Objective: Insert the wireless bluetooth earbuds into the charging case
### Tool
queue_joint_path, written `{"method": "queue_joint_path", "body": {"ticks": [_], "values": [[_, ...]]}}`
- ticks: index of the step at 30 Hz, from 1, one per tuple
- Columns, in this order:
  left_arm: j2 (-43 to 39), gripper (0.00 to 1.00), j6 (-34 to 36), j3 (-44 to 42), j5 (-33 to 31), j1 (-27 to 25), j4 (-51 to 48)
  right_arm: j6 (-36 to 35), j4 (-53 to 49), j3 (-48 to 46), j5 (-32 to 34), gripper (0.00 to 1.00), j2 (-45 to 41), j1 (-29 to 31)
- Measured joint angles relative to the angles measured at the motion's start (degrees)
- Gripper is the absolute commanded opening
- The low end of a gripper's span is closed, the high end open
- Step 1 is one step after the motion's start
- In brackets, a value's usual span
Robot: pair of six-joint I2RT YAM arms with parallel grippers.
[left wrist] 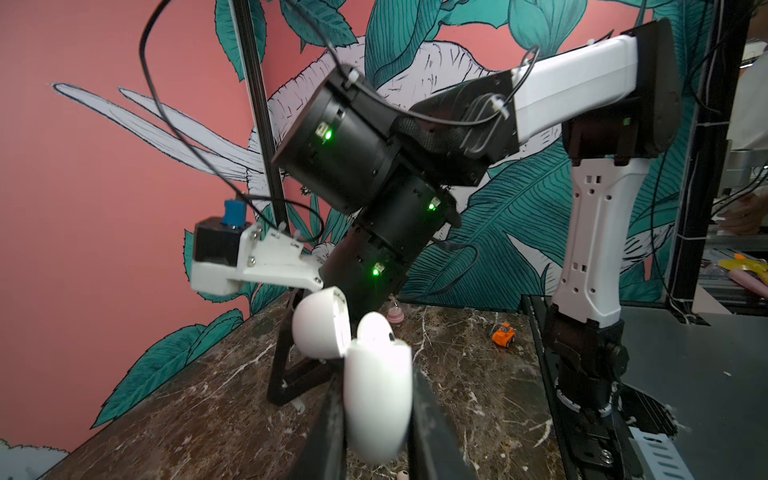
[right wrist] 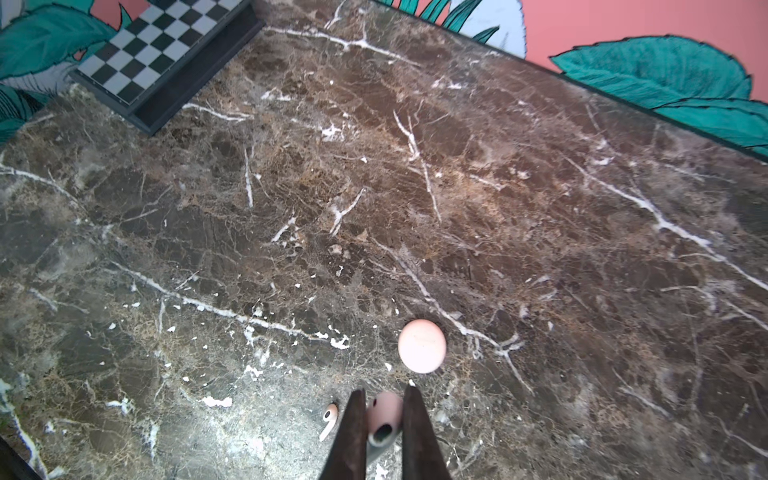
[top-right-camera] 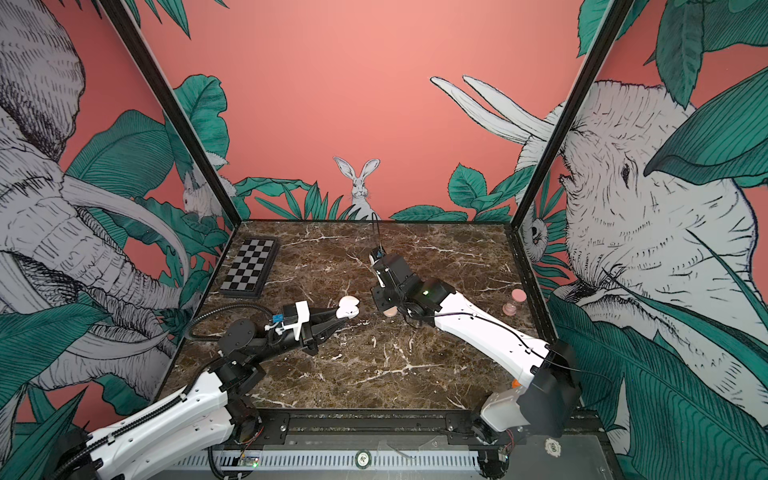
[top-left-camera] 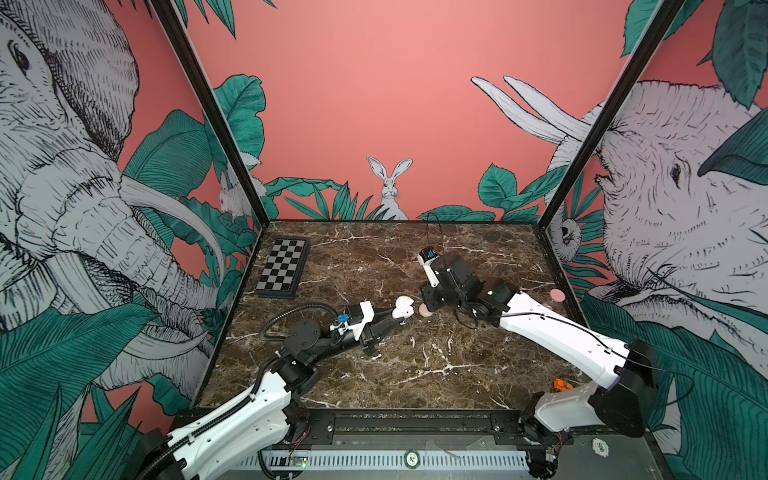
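Note:
My left gripper (top-left-camera: 398,314) (left wrist: 376,376) is shut on the white charging case (top-left-camera: 404,309) (top-right-camera: 348,308) (left wrist: 377,403), holding it above the marble with its lid (left wrist: 319,328) hinged open. In the right wrist view my right gripper (right wrist: 385,390) is shut on a pinkish-white earbud (right wrist: 384,417), well above the table. A second earbud (right wrist: 329,419) lies on the marble below, seen just beside one of its fingers (right wrist: 349,432). In both top views the right gripper (top-left-camera: 427,307) (top-right-camera: 384,309) sits just right of the case, and its own body hides the held earbud.
A closed pink round case (right wrist: 422,345) (top-left-camera: 424,311) lies on the marble just beyond the right gripper. Another small pink item stands near the right wall. A chessboard (top-left-camera: 282,268) (right wrist: 162,58) lies at the back left. An orange toy car (left wrist: 503,333) sits by the right arm's base.

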Motion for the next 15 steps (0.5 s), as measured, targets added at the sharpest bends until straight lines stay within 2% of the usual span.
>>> {"method": "queue_joint_path", "body": {"ticks": [7,15], "values": [[9.79,0.00,-4.46,-3.08,-2.71,-0.02,12.57,-0.04,-0.22,0.02,1.62,0.07,-2.34,-0.04],[15.19,0.00,-6.67,-4.35,-5.42,-0.46,19.52,-0.22,-1.18,0.07,2.73,0.07,-2.54,-0.04]]}}
